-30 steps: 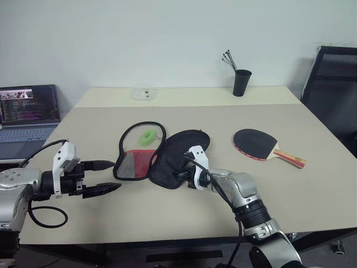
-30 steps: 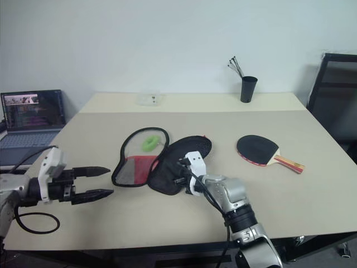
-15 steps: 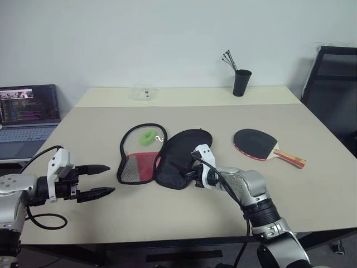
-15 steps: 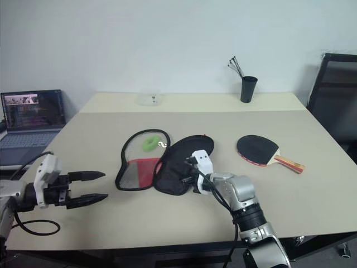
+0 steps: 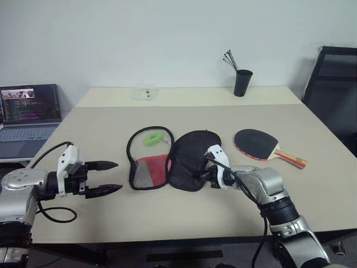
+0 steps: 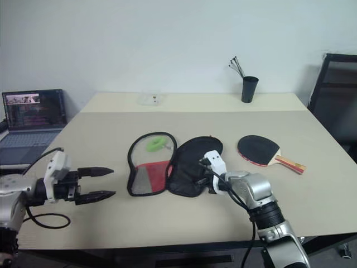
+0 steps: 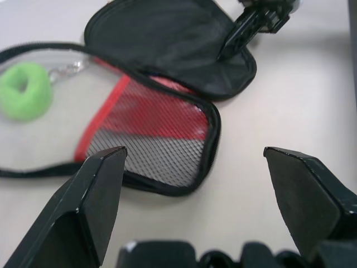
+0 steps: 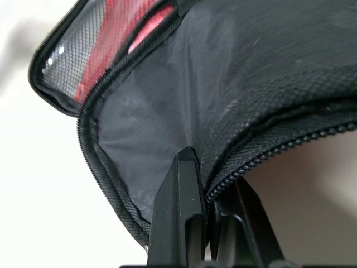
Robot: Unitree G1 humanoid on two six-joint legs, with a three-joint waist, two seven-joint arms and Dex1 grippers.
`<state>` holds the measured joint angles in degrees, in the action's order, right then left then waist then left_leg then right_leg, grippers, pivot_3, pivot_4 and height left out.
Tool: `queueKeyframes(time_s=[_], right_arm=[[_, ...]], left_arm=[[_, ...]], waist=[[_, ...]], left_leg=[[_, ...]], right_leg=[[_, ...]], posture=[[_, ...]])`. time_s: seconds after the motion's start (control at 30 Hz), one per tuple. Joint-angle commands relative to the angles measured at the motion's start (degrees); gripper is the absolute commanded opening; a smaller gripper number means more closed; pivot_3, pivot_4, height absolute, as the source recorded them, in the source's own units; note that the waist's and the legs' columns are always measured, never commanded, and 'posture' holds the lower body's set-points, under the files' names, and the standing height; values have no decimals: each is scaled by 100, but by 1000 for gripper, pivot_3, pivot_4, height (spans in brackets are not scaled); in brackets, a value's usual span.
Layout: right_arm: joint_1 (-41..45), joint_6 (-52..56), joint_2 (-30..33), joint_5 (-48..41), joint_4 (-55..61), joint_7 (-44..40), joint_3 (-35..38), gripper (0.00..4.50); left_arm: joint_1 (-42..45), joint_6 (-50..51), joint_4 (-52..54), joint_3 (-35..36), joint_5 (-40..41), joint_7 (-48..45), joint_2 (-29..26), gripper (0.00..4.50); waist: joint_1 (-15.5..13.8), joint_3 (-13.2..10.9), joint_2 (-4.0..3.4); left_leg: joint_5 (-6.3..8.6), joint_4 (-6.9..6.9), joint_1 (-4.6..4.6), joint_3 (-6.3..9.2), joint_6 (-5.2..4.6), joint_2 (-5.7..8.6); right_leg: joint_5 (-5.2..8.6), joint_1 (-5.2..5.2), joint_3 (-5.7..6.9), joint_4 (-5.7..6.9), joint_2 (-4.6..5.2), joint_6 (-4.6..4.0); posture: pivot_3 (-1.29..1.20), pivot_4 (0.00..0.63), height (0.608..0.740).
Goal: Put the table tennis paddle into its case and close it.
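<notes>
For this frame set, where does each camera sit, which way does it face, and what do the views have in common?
Left and right eye views: on the head, looking forward and down over the table; both arms show, left gripper open, right gripper shut on the case, the table tennis paddle beyond.
Left wrist view: along its two spread fingers toward the case's mesh half and the green object.
Right wrist view: along its fingers clamping the case's zipper edge.
Shared: every view shows the open case.
</notes>
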<state>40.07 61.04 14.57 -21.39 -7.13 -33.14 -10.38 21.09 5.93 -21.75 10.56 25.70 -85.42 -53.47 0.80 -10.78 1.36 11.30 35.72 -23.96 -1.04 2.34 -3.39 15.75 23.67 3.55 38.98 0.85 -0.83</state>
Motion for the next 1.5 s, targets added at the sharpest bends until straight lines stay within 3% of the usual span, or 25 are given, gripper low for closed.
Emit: queueKeyframes(time_s=[0.03, 0.23, 0.47, 0.8, 1.23, 1.33, 1.5], right_arm=[[334, -135, 423, 36, -187, -517, -83, 74], [734, -539, 1011, 263, -828, -1422, -532, 74], [1335, -1294, 1114, 751, -2002, -2066, -788, 74], [1693, -1958, 1017, 1237, -3011, -2464, -827, 74], [1753, -2112, 956, 1387, -3232, -2345, -603, 74], [1716, -2140, 963, 1416, -3184, -2236, -494, 657], [1618, -2139, 1063, 1477, -2968, -2266, -475, 2364]], left_arm=[[143, 341, 680, -107, 89, 134, 43, 4309], [113, 1120, 1778, -219, 305, 524, 111, 4309], [349, 2216, 2871, -279, 615, 1096, 70, 4309], [559, 2721, 3159, -275, 730, 1296, 0, 4309], [407, 2311, 2821, -313, 545, 1128, 67, 4309], [341, 2175, 2743, -320, 520, 1095, 77, 4309], [279, 2018, 2630, -314, 496, 1033, 81, 4309]], waist=[[2, 0, 0], [2, -1, 1], [8, -3, 5], [14, -3, 5], [16, -3, 5], [15, -3, 5], [16, -3, 5]], left_leg=[[0, 0, 0, -2, 0, 0], [1, -1, -1, -8, -1, -4], [2, 3, 1, -24, 0, -4], [6, 3, 6, -60, 2, -6], [6, 14, 7, -72, 3, -10], [6, 13, 6, -76, 3, -10], [7, 12, 6, -82, 4, -13]], right_leg=[[0, 0, -3, 0, -1, 0], [0, 4, -11, -2, -9, 0], [-1, 10, -31, 3, -48, 1], [-3, 28, -73, 4, -70, -1], [-18, 33, -87, 7, -77, -26], [-18, 36, -91, 8, -77, -26], [-19, 40, -100, 8, -78, -27]], posture=[[0, 150, 740], [0, 150, 740], [0, 150, 740], [0, 150, 740], [0, 150, 740], [0, 150, 740], [0, 150, 740]])
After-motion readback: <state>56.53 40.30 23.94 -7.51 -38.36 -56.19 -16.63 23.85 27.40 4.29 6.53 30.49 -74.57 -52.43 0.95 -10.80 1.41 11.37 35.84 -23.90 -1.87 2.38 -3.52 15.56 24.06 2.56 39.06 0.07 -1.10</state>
